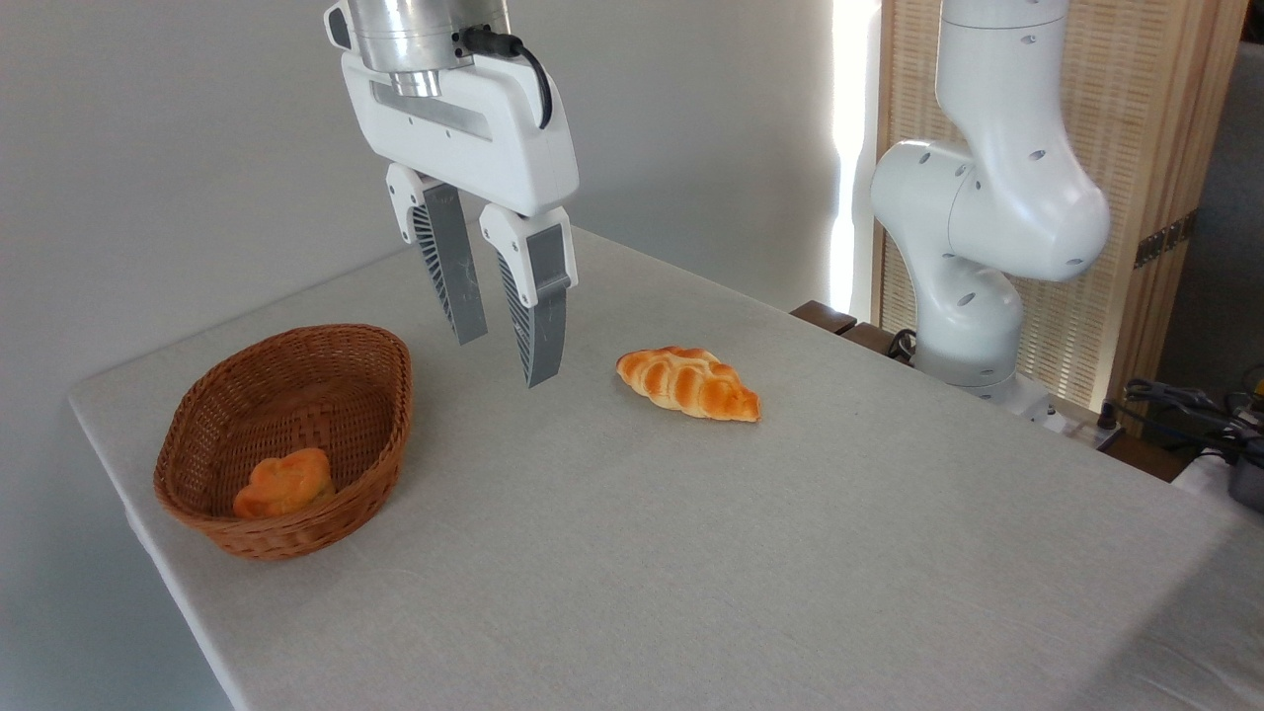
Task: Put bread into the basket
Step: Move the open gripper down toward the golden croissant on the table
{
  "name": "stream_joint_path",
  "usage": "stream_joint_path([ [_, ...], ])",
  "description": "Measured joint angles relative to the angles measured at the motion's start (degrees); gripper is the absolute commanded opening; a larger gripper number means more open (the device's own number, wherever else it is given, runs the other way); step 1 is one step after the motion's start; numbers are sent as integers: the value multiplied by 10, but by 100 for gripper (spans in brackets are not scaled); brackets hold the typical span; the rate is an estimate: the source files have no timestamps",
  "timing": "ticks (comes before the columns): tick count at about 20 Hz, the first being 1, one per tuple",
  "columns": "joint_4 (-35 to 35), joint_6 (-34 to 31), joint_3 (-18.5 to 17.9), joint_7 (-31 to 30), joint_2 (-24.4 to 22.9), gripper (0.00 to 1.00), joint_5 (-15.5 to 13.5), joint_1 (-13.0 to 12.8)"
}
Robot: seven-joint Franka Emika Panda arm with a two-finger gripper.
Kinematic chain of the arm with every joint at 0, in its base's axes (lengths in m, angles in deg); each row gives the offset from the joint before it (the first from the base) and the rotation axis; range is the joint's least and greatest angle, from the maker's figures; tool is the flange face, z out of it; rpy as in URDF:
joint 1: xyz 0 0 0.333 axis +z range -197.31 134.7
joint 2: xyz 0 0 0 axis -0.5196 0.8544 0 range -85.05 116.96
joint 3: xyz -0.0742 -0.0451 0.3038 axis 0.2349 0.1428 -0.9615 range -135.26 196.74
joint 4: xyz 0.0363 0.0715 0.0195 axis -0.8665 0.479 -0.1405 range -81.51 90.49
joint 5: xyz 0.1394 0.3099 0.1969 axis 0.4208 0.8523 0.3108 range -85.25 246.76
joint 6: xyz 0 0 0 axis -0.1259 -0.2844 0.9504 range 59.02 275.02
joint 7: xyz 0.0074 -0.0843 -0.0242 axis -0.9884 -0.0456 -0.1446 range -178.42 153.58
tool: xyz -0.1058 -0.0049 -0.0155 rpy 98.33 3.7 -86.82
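While the tool (507, 360) hangs released and empty between basket (390, 434) and loaf (688, 382), which lies on the tabletop (750, 553), it should shift right, straddle the loaf's narrow middle, then descend squarely before clenching.

Matt pale-grey cloth covers the tabletop (691, 553); the oval brown woven wicker basket (390, 415) looks rough and ribbed. Glossy golden-orange braided loaf (688, 382), smooth sheen. White plastic gripper (504, 360) with ridged grey fingers (541, 326), under a brushed metal collar (415, 35).
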Motion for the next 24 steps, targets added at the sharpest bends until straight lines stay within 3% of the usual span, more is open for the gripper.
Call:
stream_joint_path([
  [15,3,-2,2,10,0,100,-1,-1],
  [20,33,-12,5,76,-13,100,-2,-14],
  [24,95,-14,5,173,-57,100,-7,-25],
])
